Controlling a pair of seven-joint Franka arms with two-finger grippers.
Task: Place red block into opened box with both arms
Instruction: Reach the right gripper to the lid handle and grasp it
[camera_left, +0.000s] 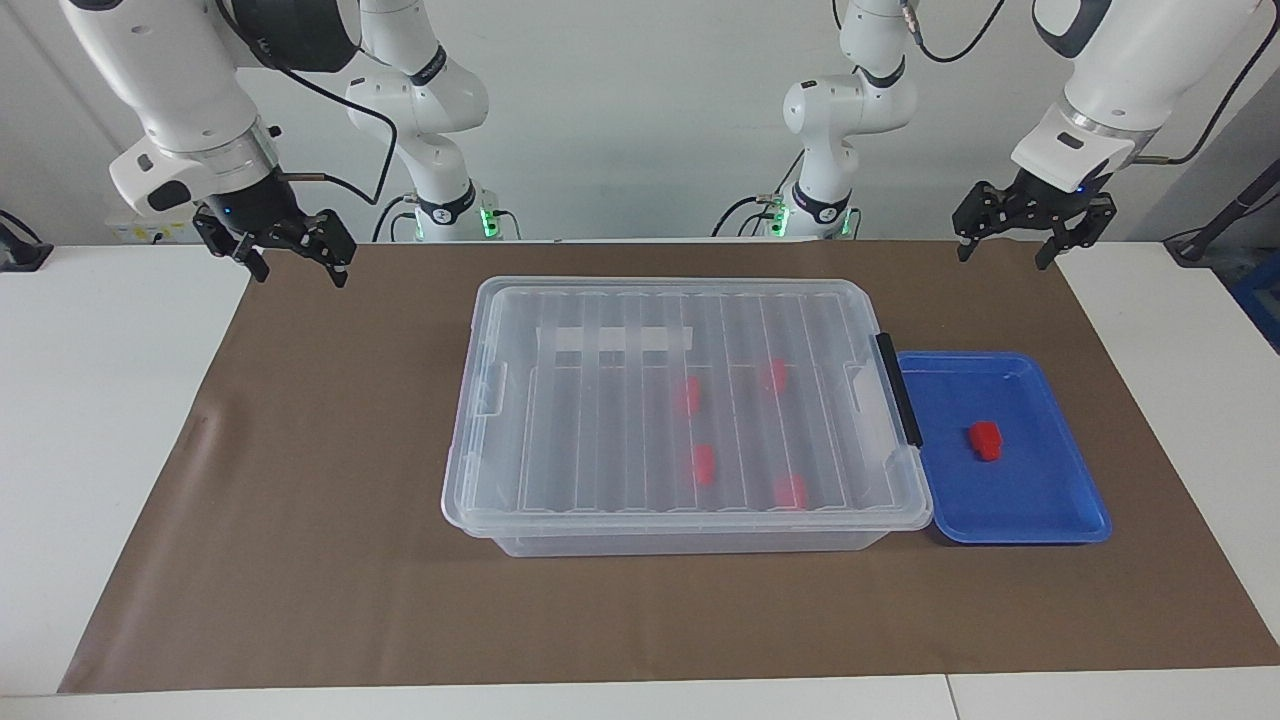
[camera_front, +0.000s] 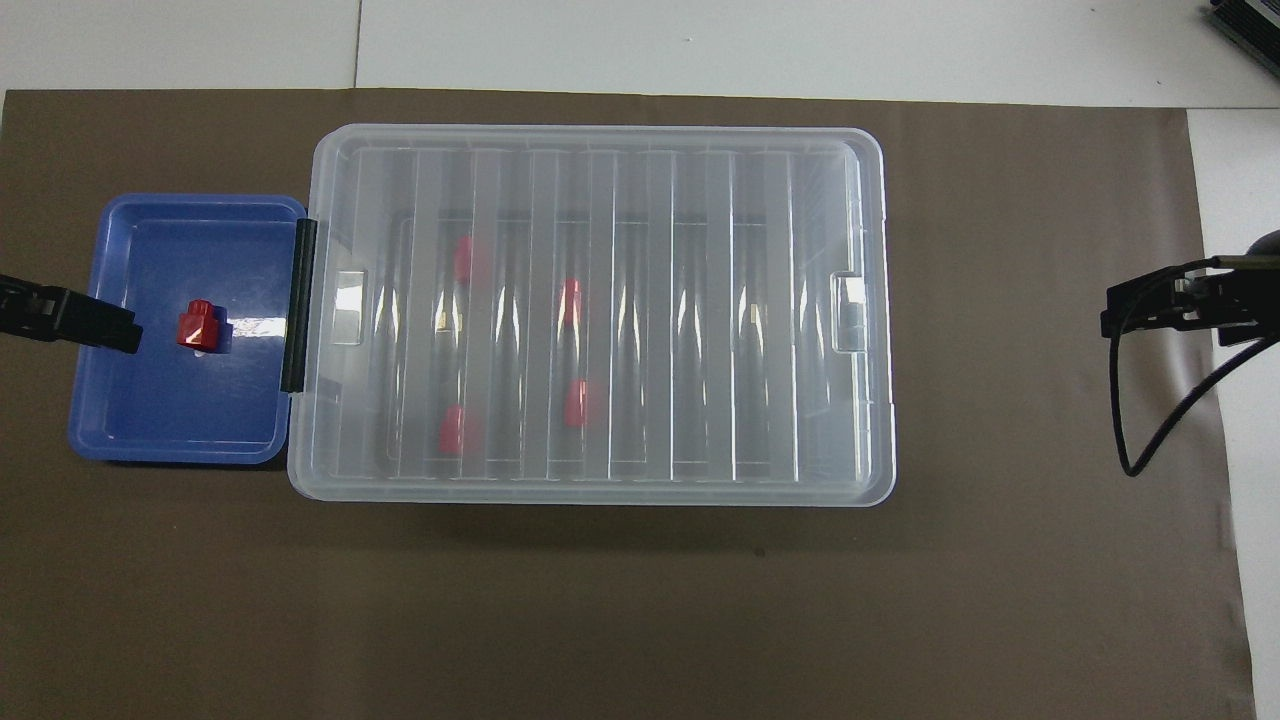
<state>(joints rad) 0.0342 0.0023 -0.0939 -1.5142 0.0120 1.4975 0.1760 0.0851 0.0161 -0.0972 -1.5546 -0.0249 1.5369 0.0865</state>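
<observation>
Centrally on the brown mat (camera_left: 300, 560), clear box (camera_left: 560, 520) with lid (camera_left: 620, 440) shut over four red blocks, fifth red block (camera_left: 986, 440) in blue tray (camera_left: 1060, 520) touching the box's latch end, left gripper (camera_left: 1035, 245) and right gripper (camera_left: 290, 262) both spread open, empty, raised over the mat's left and right sides.

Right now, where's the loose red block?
The red block lies in the blue tray, which sits beside the box at the left arm's end of the table; the lid is shut.
</observation>
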